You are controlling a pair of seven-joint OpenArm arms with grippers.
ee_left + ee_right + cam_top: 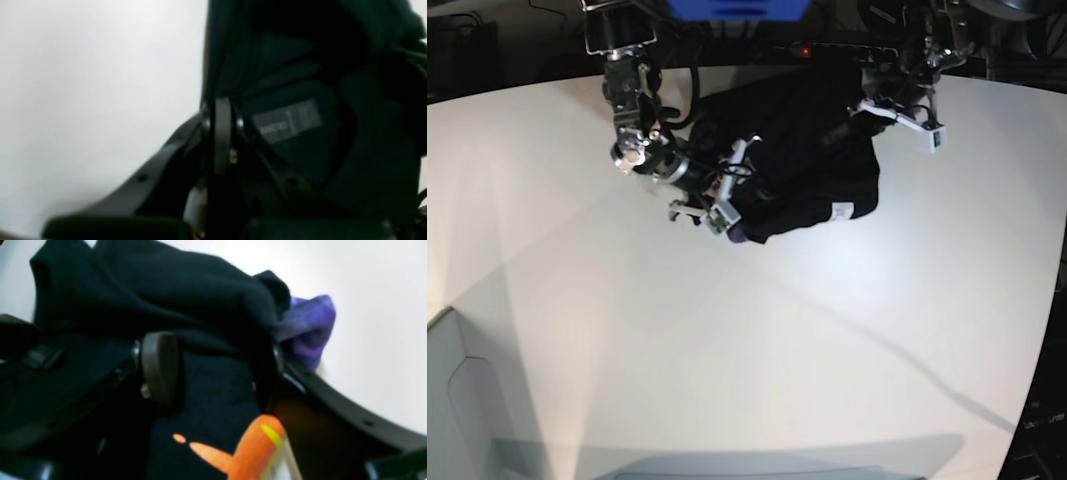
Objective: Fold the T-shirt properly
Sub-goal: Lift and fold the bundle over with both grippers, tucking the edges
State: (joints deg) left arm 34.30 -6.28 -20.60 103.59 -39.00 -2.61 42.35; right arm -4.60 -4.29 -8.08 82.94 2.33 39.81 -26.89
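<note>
Currently we list one shirt [802, 160], black, soft knit, bunched in a heap at upper centre of the table [727, 350].

Right gripper [213, 370]: fingers apart, cloth bulging between them. It appears to pinch nothing.

Left gripper [223, 133]: pads closed on a shirt edge, though blur makes us hedge.

Marks: orange print [247, 450], grey tag [288, 121], purple patch [308, 326].

Risk: limp layers may slip or drag together, so we could fold a crumpled lump.
</note>
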